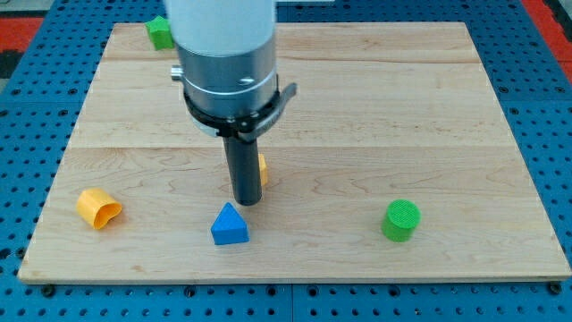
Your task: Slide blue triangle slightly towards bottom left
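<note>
Blue triangle (231,225) lies just below my tip (247,202), slightly left; no hand shows

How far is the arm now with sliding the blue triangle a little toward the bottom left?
Done: my tip sits just above and slightly right of the blue triangle, the correct side for a push toward the view's bottom left. In hand: the approach; whether they touch cannot be told. Left: the push itself, as far as one picture shows. The yellow block lies further toward the view's left; the green cylinder is off to the right.
</note>
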